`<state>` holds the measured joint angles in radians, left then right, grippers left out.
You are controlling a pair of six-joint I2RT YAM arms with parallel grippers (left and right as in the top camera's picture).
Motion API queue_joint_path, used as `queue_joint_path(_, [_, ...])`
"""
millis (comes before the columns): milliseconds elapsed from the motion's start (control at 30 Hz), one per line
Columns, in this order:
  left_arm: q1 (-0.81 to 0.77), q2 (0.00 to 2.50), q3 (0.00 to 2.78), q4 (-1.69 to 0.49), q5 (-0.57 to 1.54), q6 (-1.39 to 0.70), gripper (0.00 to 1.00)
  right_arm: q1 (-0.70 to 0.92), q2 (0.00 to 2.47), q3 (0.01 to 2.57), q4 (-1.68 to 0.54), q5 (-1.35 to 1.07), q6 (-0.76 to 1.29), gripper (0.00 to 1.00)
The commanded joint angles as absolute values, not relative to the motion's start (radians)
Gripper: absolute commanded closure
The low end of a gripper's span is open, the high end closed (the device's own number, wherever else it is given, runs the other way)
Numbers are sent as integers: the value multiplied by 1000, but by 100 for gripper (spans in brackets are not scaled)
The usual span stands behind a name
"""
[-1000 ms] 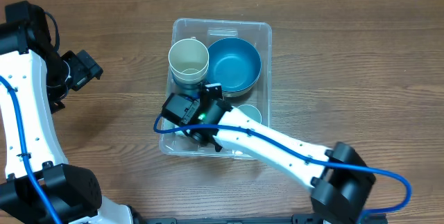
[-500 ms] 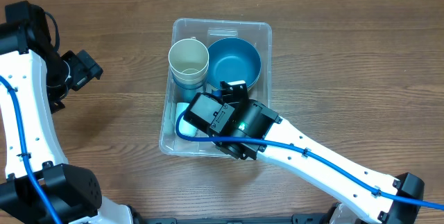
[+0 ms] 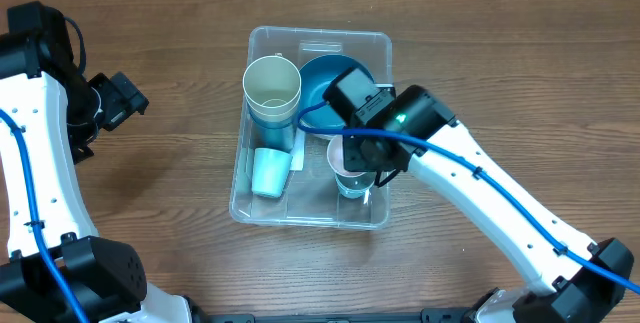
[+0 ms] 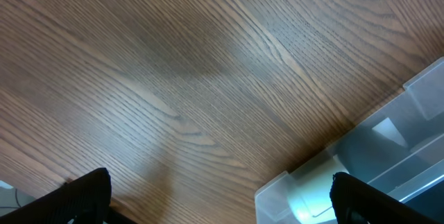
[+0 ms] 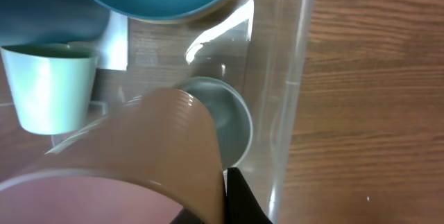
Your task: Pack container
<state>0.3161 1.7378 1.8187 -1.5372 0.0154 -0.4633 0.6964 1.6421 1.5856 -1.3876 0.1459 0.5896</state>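
Note:
The container [image 3: 375, 45] is a clear bin in the middle of the table. It holds a stack of cream cups [image 3: 272, 85], a blue bowl [image 3: 322, 85] and a pale teal cup [image 3: 270, 172] lying on its side. My right gripper [image 3: 368, 168] is over the bin's near right part, shut on a tan-pink cup [image 5: 132, 161], with one black finger [image 5: 241, 200] pressed to its wall. Below it stands a pale green cup [image 5: 220, 116]. The bin's corner shows in the left wrist view [image 4: 305, 189]. My left gripper [image 4: 222, 196] is open and empty, left of the bin.
Wood-grain table [image 3: 500, 83] all round the bin. The bin's clear right wall [image 5: 288, 99] runs just right of the held cup. My left arm [image 3: 40, 153] stands along the table's left edge.
My right arm has swung from the bin's near left part to its right side. The pale teal cup now lies uncovered at the near left. The left arm has not moved.

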Motion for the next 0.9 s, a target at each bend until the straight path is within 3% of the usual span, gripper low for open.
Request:
queue_joint_path(0, [320,1745,1835,-1536,19,-441,0,696,1621,1610,-1403,102,560,96])
queue_joint_path(333, [320,1745,1835,-1536,19,-441,0,696,1621,1569,-1427,103,598,95])
queue_joint_path(367, [320,1745,1835,-1536,19,-441,0,696,1621,1568,-1425,103,598,93])
queue_joint_path(400, [320,1745,1835,-1536,19,-441,0,696,1621,1568,-1419,103,597,83])
queue_joint_path(433, [320,1745,1835,-1536,19,-441,0,696,1621,1568,-1411,105,598,67])
queue_joint_path(533, [320,1745,1835,-1536,19,-441,0,696,1621,1568,-1406,130,598,58])
queue_joint_path(867, [320,1745,1835,-1536,19,-441,0,709,1604,1568,-1386,105,567,59])
